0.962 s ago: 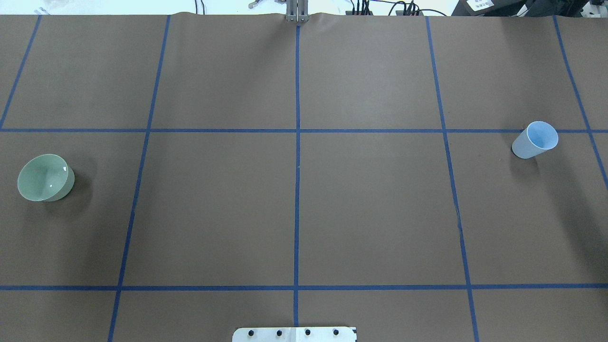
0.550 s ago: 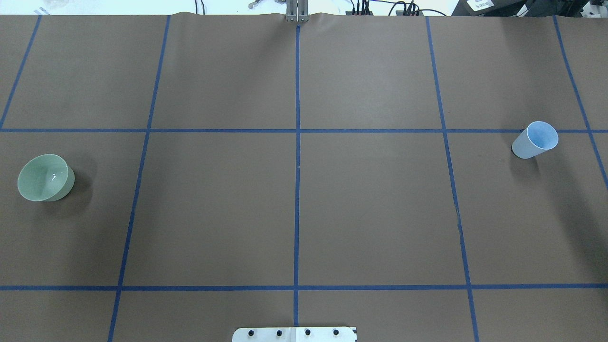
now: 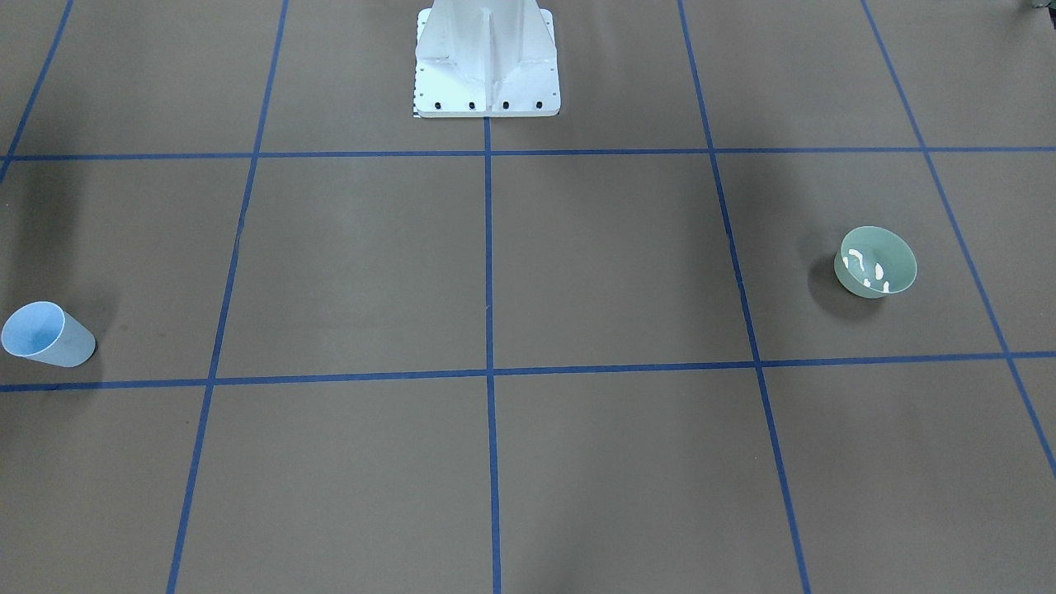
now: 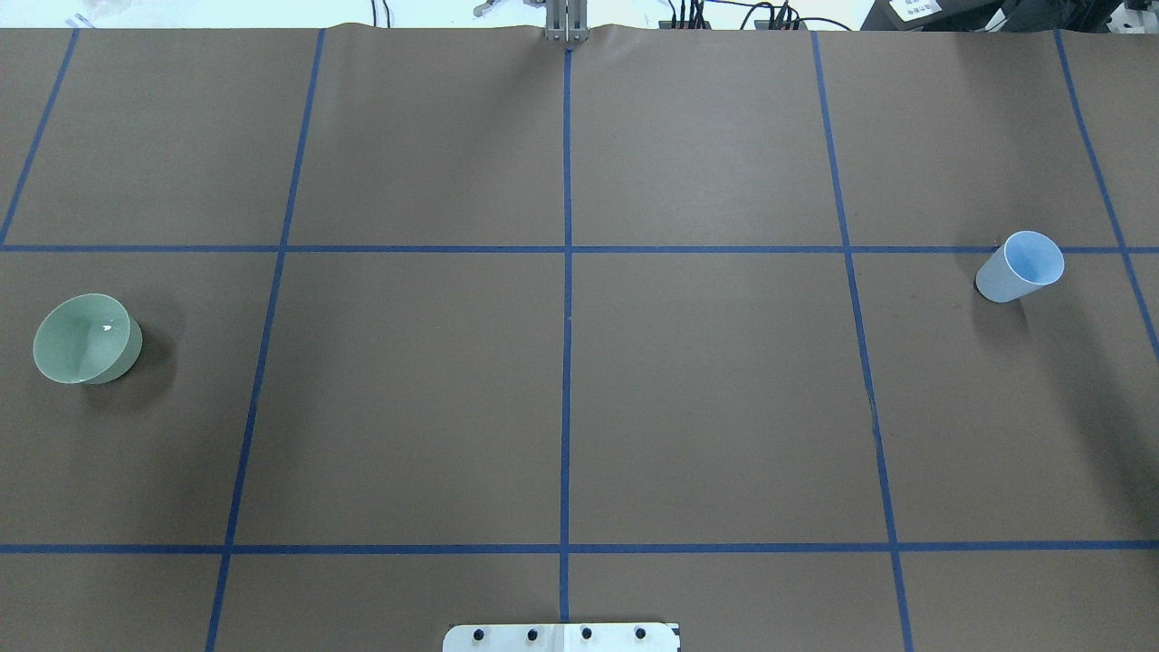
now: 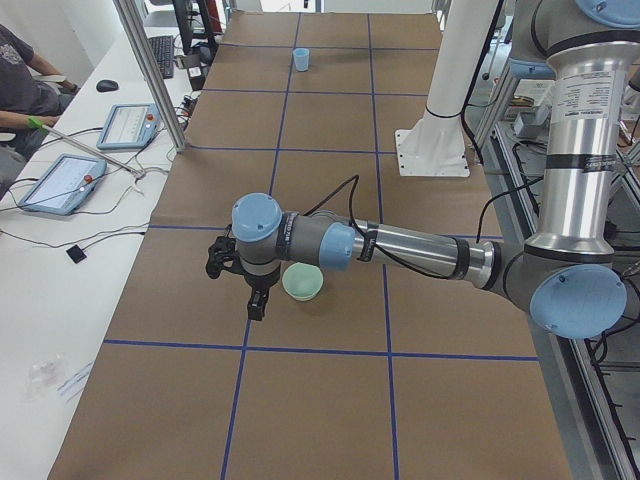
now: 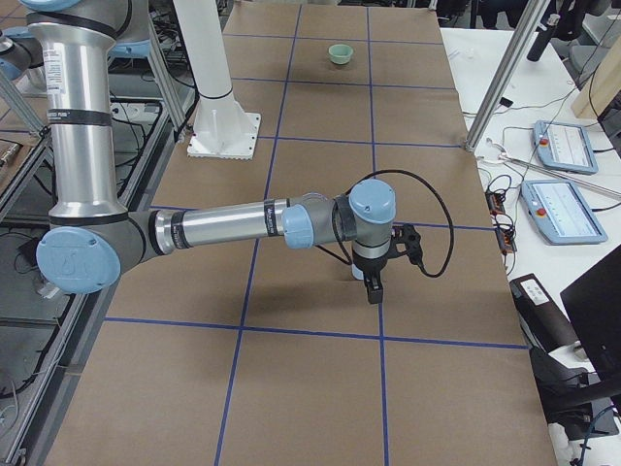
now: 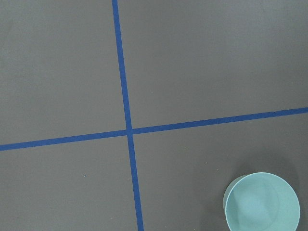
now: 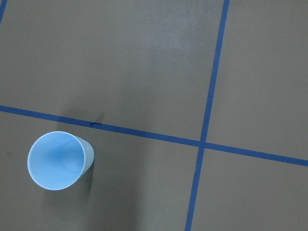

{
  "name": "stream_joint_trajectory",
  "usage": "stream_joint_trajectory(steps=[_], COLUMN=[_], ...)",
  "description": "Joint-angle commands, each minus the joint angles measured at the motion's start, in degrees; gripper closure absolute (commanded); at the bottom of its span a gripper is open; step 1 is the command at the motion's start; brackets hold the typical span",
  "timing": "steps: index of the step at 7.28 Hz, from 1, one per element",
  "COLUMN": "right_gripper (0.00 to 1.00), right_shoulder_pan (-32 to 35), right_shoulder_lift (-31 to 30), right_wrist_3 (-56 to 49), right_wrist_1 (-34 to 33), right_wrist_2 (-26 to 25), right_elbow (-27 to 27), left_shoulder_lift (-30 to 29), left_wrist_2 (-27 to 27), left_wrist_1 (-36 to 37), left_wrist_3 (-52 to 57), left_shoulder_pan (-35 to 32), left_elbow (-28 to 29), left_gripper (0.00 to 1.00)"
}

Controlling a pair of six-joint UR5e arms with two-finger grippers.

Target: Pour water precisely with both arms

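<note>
A pale green bowl (image 4: 83,339) stands on the table's left side; it also shows in the front view (image 3: 876,261) and the left wrist view (image 7: 262,202). White glints of water (image 3: 866,268) lie inside it. A pale blue cup (image 4: 1021,265) stands upright at the right, also in the right wrist view (image 8: 58,160). My left gripper (image 5: 250,300) hangs high above the table, shown only in the exterior left view. My right gripper (image 6: 375,289) shows only in the exterior right view. I cannot tell whether either is open or shut.
The brown table cover (image 4: 706,389) carries a grid of blue tape lines. The white bolted pedestal (image 3: 487,62) stands at the robot's side. Tablets and cables (image 5: 65,180) lie on the white bench beyond the table, where a person sits.
The white glint inside the bowl shifts a little between frames. The bowl and the cup have not moved.
</note>
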Motion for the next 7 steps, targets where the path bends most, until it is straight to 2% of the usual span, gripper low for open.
stream_joint_trajectory(steps=[1, 3, 4, 5, 7], right_gripper=[0.00, 0.00, 0.00, 0.00, 0.00], right_shoulder_pan=[-0.2, -0.1, -0.1, 0.1, -0.1], right_shoulder_lift=[0.0, 0.0, -0.3, -2.5, -4.4], right_wrist_3=[0.5, 0.5, 0.6, 0.4, 0.5], right_wrist_1=[0.3, -0.1, 0.3, 1.5, 4.3], right_wrist_2=[-0.5, 4.3, 4.1, 3.7, 3.7], right_elbow=[0.0, -0.8, -1.8, -0.4, -0.4], left_shoulder_lift=[0.1, 0.2, 0.1, 1.5, 4.1], left_wrist_2=[2.3, 2.0, 1.9, -1.0, -0.5], left_wrist_1=[0.4, 0.4, 0.4, 0.1, -0.3], left_wrist_3=[-0.8, -0.8, -0.8, -0.8, -0.5], left_shoulder_pan=[0.2, 0.1, 0.1, -0.1, -0.1], left_elbow=[0.1, 0.0, -0.3, -1.8, -3.8], left_gripper=[0.00, 0.00, 0.00, 0.00, 0.00])
